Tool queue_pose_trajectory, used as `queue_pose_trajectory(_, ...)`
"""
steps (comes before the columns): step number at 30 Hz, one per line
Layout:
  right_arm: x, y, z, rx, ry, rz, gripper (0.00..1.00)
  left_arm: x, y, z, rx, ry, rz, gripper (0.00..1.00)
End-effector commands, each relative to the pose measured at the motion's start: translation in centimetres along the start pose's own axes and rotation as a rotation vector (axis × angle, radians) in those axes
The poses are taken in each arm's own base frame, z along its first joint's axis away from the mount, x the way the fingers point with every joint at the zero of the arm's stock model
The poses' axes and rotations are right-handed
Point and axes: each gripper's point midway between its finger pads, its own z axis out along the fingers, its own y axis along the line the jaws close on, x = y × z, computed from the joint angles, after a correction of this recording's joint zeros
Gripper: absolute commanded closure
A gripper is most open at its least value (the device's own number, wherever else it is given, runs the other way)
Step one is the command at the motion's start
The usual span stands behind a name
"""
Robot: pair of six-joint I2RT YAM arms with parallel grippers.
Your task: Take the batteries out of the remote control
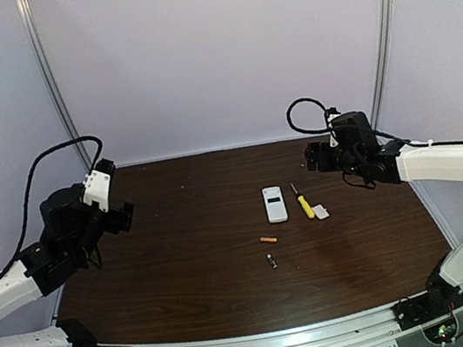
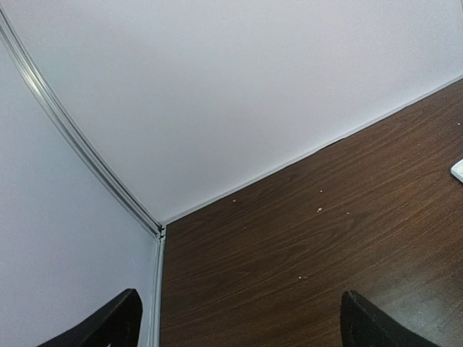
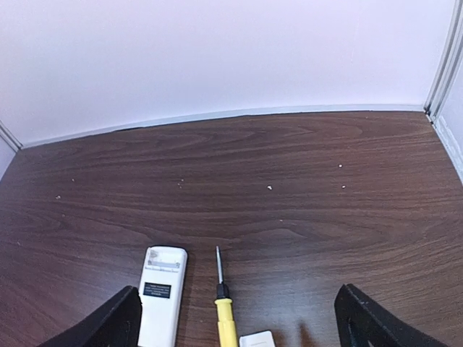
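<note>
Top external view: the remote control [image 1: 274, 204] lies flat near the middle of the brown wood-grain table [image 1: 179, 234], its long side running away from the arm bases. The batteries are out on the tabletop, nearer the bases than the remote. The orange-copper battery [image 1: 268, 240] lies just beyond the dark battery [image 1: 272, 260], the two apart from each other and from the remote. Just right of the remote lies a yellow-handled screwdriver [image 1: 304, 204], and a small white cover piece [image 1: 321, 210] rests by its handle.

The left gripper [image 1: 119, 216] hangs above the table's left edge, well apart from all of these. The right gripper [image 1: 313, 158] hovers above the far right part of the table, beyond the screwdriver.

In the right wrist view, the right gripper [image 3: 239, 322] has its two dark fingers [image 3: 116, 322] spread wide with nothing between them. Below it are the remote [image 3: 162, 296], the screwdriver [image 3: 226, 318] and the cover piece [image 3: 257, 340], all lying untouched on the wood.

In the left wrist view, the left gripper [image 2: 239, 329] is likewise spread fully and empty, facing a bare corner of the table and the white wall [image 2: 217, 87].
</note>
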Motion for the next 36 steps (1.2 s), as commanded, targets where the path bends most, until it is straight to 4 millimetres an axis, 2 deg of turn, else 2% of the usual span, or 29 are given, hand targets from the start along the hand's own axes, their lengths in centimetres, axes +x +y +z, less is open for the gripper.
queue_pose_trajectory(1,-0.2,-2.7,-1.4,0.101,-0.029,-0.070,0.02,0.1,0.2,0.5,-0.038,-0.039,-0.034,0.03)
queue_pose_trajectory(4,-0.6,-4.1,-2.1,0.142,-0.047,-0.075,0.00,1.1,0.3,1.2,-0.085,-0.011,-0.023,0.03)
queue_pose_trajectory(7,-1.0,-5.8,-2.6,0.182,-0.063,-0.070,0.00,1.9,1.6,2.1,-0.163,0.028,-0.016,0.03)
queue_pose_trajectory(11,-1.6,-8.0,-3.1,0.242,-0.081,-0.054,0.00,3.2,3.1,3.2,-0.184,0.052,-0.058,0.02)
queue_pose_trajectory(15,-2.0,-9.2,-3.3,0.299,-0.091,-0.071,0.00,5.2,5.4,3.9,-0.223,0.059,-0.138,0.03)
queue_pose_trajectory(18,-2.2,-10.7,-3.9,0.376,-0.126,-0.066,0.00,6.2,6.1,4.4,-0.225,0.038,-0.141,0.03)
queue_pose_trajectory(20,-2.3,-11.5,-4.4,0.406,-0.156,-0.056,0.00,7.6,6.7,5.0,-0.254,0.065,-0.145,0.03)
queue_pose_trajectory(24,-2.7,-12.3,-4.4,0.420,-0.190,-0.063,0.00,9.7,8.1,6.4,-0.314,0.100,-0.204,0.03)
queue_pose_trajectory(32,-1.1,-14.8,-3.6,0.483,-0.142,-0.065,0.00,13.6,8.1,8.9,-0.341,0.099,-0.201,0.03)
queue_pose_trajectory(36,-0.4,-15.8,-3.5,0.477,-0.131,-0.088,0.00,14.3,8.1,9.6,-0.327,0.061,-0.225,0.03)
